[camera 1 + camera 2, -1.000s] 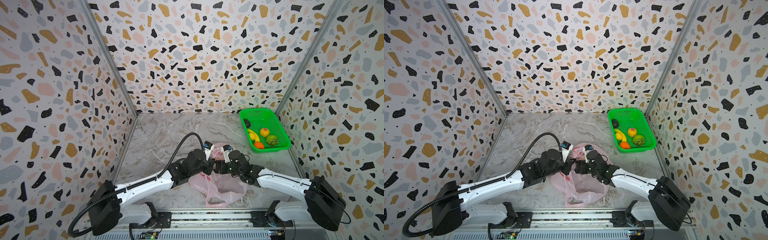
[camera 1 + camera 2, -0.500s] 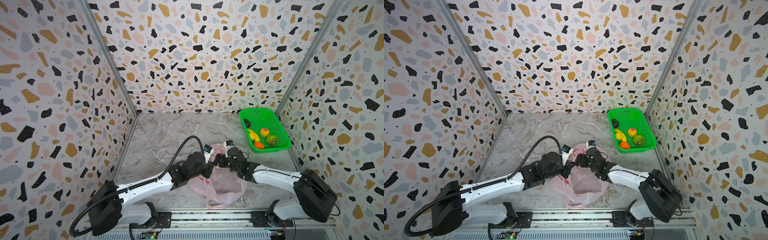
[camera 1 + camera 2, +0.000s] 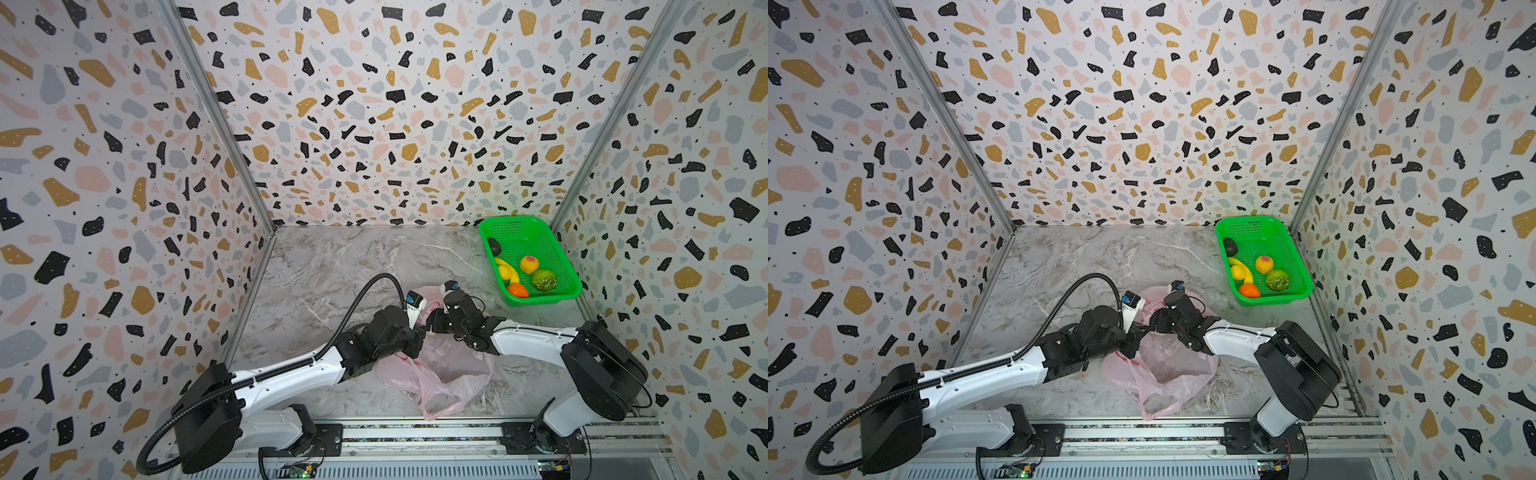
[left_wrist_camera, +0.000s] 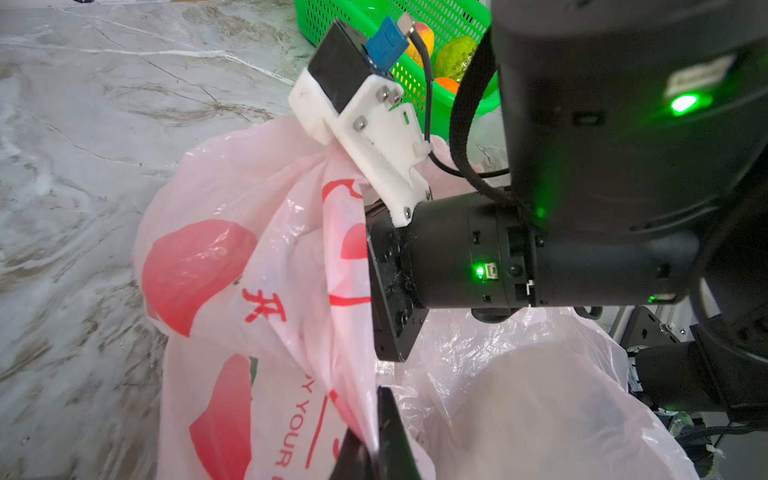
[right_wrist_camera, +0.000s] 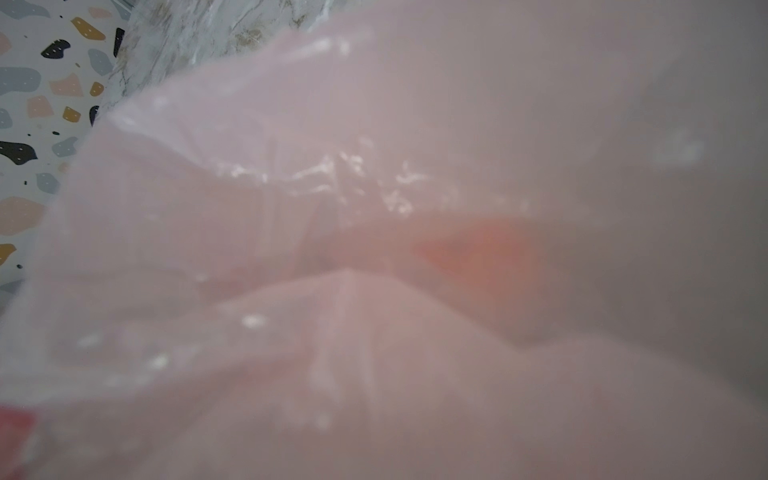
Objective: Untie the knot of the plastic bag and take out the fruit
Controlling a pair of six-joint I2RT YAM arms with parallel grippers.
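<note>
**Inspector:** Where is the bag?

**Assistant:** The bag [image 3: 440, 370] lies crumpled on the table [image 3: 353, 266], near the front rail, and both arms meet over its far end. Its near end trails towards the rail.

**Inspector:** Left gripper?

**Assistant:** The left gripper [image 4: 372, 440] is closed, with a fold of pink film pinched between its fingers. In the left wrist view the film rises taut from that pinch, red print facing out.

**Inspector:** Right gripper?

**Assistant:** The right gripper [image 3: 434, 325] is pushed in among the film, just beside the left one. Its jaws are hidden in every view, so I cannot tell how wide they stand or whether they hold anything. The right wrist view shows mostly blurred pink film pressed close to the lens.

**Inspector:** Fruit?

**Assistant:** In the basket [image 3: 519, 219], at the far right corner and well apart from the bag, there are a banana [image 3: 508, 270], a peach [image 3: 529, 264], a green ball [image 3: 544, 280], an orange [image 3: 517, 290] and a dark oval [image 3: 494, 247].
</note>
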